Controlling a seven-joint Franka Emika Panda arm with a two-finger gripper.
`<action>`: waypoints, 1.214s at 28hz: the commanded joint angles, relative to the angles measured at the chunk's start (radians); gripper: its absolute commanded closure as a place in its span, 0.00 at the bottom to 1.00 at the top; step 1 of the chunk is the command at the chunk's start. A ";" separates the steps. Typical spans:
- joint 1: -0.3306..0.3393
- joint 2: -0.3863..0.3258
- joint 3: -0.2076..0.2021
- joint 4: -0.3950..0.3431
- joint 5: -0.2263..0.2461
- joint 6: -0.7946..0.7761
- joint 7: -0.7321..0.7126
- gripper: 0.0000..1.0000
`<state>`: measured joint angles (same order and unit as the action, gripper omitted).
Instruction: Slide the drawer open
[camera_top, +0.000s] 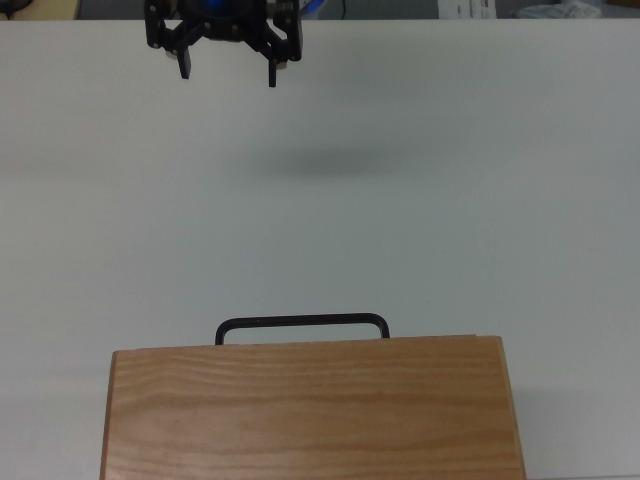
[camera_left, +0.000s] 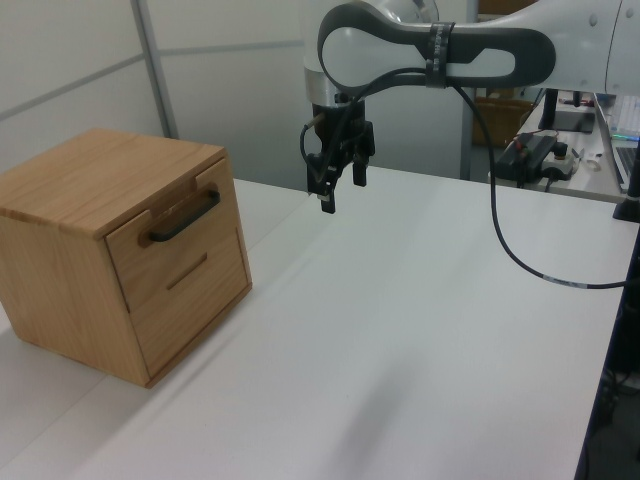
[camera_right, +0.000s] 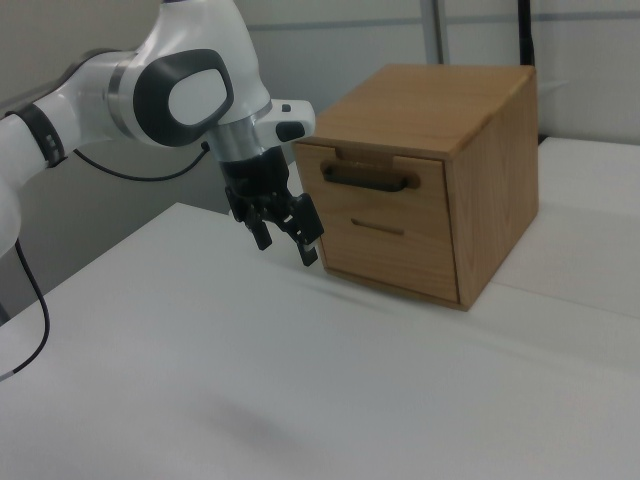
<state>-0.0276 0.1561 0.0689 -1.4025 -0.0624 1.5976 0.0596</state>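
The drawer (camera_left: 137, 246) is the upper front of a light wooden cabinet (camera_top: 310, 410) and sits flush, shut. Its thin black bar handle (camera_top: 300, 322) juts out past the cabinet top in the top view and also shows in the left view (camera_left: 185, 215) and the right view (camera_right: 368, 180). My gripper (camera_top: 228, 72) hangs open and empty above the white table, well away from the handle, fingers pointing down. In the left view the gripper (camera_left: 342, 192) is to the cabinet's right. In the right view the gripper (camera_right: 287, 243) is left of the drawer (camera_right: 430, 182).
The white table (camera_top: 450, 200) stretches between gripper and cabinet. A lower front with a narrow slot (camera_right: 378, 228) sits under the drawer. A black cable (camera_left: 510, 250) loops off the arm, and desks with equipment (camera_left: 545, 150) stand beyond the table.
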 joint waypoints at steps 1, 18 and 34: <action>-0.003 -0.030 -0.005 -0.026 0.026 -0.015 -0.032 0.00; 0.000 -0.027 0.002 -0.023 0.108 0.015 0.037 0.00; 0.003 0.011 0.000 -0.024 0.118 0.277 0.604 0.00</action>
<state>-0.0280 0.1564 0.0711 -1.4035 0.0628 1.7928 0.4779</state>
